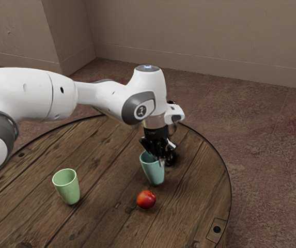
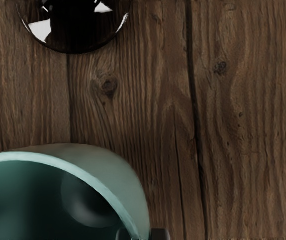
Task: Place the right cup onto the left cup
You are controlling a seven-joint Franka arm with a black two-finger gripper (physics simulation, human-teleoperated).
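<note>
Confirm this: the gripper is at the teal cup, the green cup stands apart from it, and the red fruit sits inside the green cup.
Not inside: the exterior view shows the red fruit lying on the table. The gripper is at the teal cup, and the green cup stands apart.

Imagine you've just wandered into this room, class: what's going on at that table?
A robot arm has its fingers closed on the wall of the teal cup, one inside and one outside. The green cup stands apart, toward the exterior view's left, so the cups are not stacked. A red fruit lies near the teal cup.
</note>
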